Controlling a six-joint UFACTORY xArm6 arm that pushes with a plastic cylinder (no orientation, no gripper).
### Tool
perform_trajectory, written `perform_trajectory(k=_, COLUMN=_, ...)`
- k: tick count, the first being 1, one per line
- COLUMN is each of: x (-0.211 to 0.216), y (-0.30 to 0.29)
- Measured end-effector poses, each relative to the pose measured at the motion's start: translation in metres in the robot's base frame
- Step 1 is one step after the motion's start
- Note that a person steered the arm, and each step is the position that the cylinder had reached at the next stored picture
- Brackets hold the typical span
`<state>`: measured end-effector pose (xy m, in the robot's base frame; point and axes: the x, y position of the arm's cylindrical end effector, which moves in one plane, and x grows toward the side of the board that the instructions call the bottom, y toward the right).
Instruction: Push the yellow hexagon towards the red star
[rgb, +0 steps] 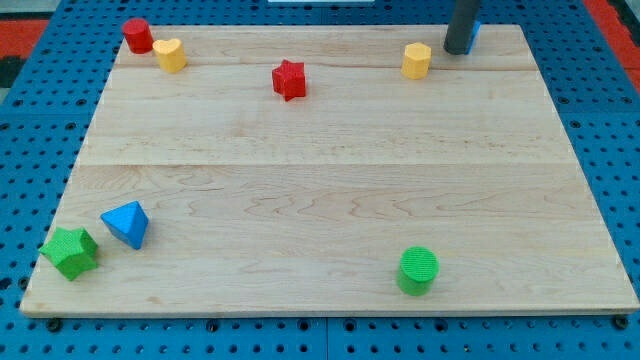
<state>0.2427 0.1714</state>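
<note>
The yellow hexagon (417, 60) sits near the view's top, right of centre. The red star (289, 80) lies to its left, a little lower, with open board between them. My tip (458, 50) is the dark rod's lower end, just to the right of the yellow hexagon, close to it but apart. A blue block (474, 35) is mostly hidden behind the rod; its shape cannot be made out.
A red cylinder (137, 35) and a yellow block (170, 55) stand at the top left corner. A blue triangular block (127, 223) and a green star (70, 252) lie at the bottom left. A green cylinder (417, 271) stands near the bottom edge. The wooden board (330, 180) rests on a blue pegboard.
</note>
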Motion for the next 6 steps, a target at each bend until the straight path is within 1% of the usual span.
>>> perform_trajectory(k=1, x=0.000, y=-0.027)
perform_trajectory(k=3, x=0.014, y=0.009)
perform_trajectory(k=5, x=0.022, y=-0.029)
perform_trajectory(k=6, x=0.030, y=-0.032)
